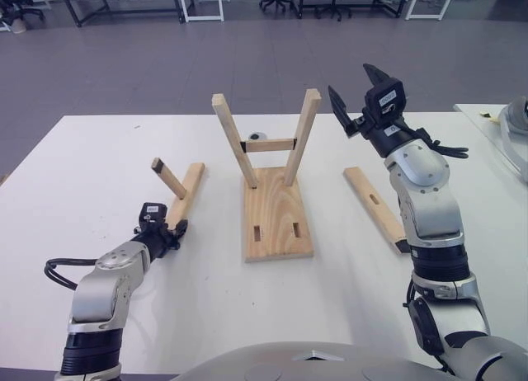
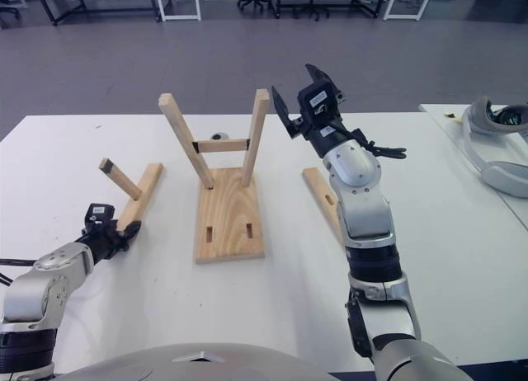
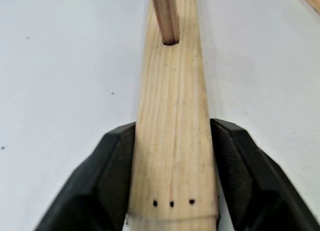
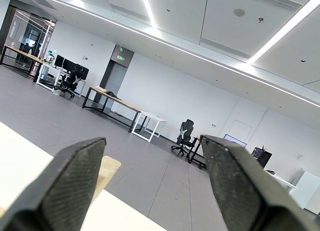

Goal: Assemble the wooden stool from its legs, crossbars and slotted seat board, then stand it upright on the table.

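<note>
The slotted seat board lies flat mid-table. Two legs stand up from its far end, joined by a crossbar; its two near slots are empty. To the left lies a third leg with a short crossbar stuck in it. My left gripper is shut on that leg's near end, its fingers pressed on both sides of the leg. A fourth slotted leg lies to the right. My right gripper hangs open in the air above the table, right of the upright legs.
A small whitish-grey object lies behind the standing legs. A white headset rests on a neighbouring table at the right. Bare white tabletop stretches in front of the board. Desks and chairs stand far behind.
</note>
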Motion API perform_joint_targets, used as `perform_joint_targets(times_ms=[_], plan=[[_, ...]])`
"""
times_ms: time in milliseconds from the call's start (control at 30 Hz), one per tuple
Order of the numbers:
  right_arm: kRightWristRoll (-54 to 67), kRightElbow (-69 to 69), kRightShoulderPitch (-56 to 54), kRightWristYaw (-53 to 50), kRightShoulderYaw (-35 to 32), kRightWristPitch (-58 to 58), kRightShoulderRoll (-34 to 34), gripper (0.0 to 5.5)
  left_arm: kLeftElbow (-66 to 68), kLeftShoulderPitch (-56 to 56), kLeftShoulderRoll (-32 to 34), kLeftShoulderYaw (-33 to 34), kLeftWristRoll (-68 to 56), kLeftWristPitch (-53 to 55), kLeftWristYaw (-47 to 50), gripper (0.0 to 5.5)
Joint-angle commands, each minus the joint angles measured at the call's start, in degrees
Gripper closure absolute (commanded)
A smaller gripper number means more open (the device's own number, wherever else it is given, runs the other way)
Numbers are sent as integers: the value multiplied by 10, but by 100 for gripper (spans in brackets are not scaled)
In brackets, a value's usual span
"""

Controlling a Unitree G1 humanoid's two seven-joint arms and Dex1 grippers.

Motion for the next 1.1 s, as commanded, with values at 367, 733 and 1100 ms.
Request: perform_joint_targets(times_ms=[367, 733, 1100], plan=[[328, 102, -223, 6, -156, 195, 111, 198, -75, -125, 28, 69, 55, -301, 7, 346], [656, 228, -392, -40, -244, 362, 195, 198, -217, -254, 20, -58, 29, -276, -46, 346], [768, 164, -365, -64, -237, 396, 175, 198, -228, -237, 9, -64, 24, -257, -46, 346]])
